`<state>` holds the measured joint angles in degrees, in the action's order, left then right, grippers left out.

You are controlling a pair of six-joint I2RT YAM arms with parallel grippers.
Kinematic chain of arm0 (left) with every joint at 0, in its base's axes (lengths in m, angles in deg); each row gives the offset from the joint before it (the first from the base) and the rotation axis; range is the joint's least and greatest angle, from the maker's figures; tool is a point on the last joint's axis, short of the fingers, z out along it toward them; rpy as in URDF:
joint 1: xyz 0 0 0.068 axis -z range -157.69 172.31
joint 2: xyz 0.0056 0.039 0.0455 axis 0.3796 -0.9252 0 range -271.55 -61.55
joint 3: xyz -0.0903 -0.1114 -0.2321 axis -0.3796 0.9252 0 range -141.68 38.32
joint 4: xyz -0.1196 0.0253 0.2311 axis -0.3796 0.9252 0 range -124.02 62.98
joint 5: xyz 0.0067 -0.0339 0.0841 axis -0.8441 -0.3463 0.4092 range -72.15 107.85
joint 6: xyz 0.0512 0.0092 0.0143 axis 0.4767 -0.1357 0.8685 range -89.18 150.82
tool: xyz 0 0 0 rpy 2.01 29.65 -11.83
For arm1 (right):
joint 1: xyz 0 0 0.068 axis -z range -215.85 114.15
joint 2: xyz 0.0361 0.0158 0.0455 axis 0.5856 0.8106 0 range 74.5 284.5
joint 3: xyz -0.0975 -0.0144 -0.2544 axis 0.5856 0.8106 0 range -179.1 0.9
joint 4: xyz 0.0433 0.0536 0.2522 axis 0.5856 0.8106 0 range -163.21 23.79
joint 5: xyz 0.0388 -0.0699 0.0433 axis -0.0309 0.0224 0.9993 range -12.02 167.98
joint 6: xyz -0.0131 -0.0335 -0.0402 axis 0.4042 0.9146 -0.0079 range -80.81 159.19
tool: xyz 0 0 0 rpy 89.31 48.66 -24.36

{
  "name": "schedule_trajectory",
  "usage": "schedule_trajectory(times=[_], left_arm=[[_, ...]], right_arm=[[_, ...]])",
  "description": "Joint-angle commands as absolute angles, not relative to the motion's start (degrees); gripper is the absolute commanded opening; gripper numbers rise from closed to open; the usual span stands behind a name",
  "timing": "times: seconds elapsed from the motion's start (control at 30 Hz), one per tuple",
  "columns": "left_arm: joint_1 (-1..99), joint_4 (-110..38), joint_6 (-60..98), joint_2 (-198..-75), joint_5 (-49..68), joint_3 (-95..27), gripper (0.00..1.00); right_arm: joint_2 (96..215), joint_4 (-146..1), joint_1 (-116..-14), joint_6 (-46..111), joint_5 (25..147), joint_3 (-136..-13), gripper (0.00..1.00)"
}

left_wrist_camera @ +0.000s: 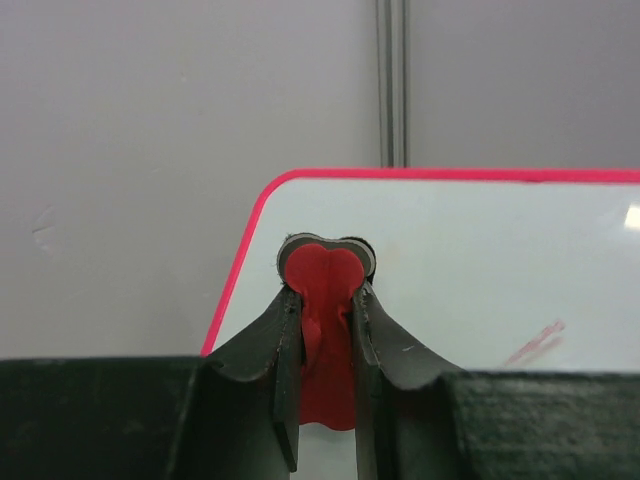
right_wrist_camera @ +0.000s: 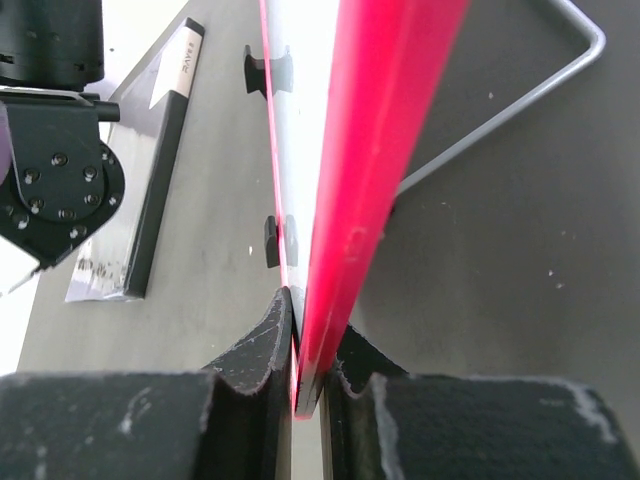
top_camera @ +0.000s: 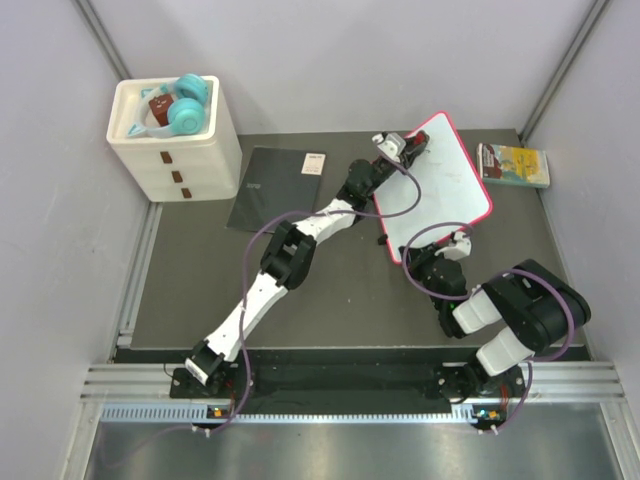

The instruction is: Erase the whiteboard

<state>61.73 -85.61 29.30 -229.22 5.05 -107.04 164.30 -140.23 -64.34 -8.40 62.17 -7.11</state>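
Note:
The whiteboard (top_camera: 445, 185) with its pink-red frame is tilted up off the table at the back right. My right gripper (top_camera: 455, 240) is shut on its near edge; in the right wrist view the fingers (right_wrist_camera: 310, 320) clamp the red frame (right_wrist_camera: 370, 150). My left gripper (top_camera: 392, 145) is shut on a red eraser (left_wrist_camera: 325, 275) with a dark felt rim, pressed on the white face (left_wrist_camera: 480, 270) near its rounded top-left corner. The visible face looks clean but for a small dark mark by the eraser and a faint reddish streak (left_wrist_camera: 535, 342).
A flat black notebook (top_camera: 277, 187) lies left of the board. A yellow-green book (top_camera: 513, 165) lies at the far right. A white drawer unit (top_camera: 175, 140) with teal headphones (top_camera: 185, 105) stands at the back left. A grey wire stand (right_wrist_camera: 540, 90) lies behind the board.

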Motion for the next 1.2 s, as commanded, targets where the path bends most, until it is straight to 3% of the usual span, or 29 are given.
schedule_trajectory(times=[0.0, 0.3, 0.57, 0.9, 1.17], left_arm=[[59.49, -74.66, 32.91, -227.76, -0.69, -105.04, 0.00], [56.14, -73.30, 33.54, -223.53, -3.42, -95.89, 0.00], [57.64, -89.29, 24.84, -228.01, 1.40, -100.63, 0.00], [60.80, -90.71, 25.72, -229.68, 6.06, -109.07, 0.00], [59.57, -90.01, 27.83, -228.89, 7.39, -106.19, 0.00]], right_arm=[[167.84, -117.86, -68.02, -1.85, 73.33, -4.90, 0.00], [167.57, -117.86, -68.10, -2.03, 73.15, -4.73, 0.00], [167.92, -117.77, -68.19, -2.03, 73.15, -4.99, 0.00], [168.45, -118.30, -68.10, -1.94, 73.50, -4.90, 0.00], [168.45, -117.86, -68.19, -2.03, 73.41, -5.08, 0.00]])
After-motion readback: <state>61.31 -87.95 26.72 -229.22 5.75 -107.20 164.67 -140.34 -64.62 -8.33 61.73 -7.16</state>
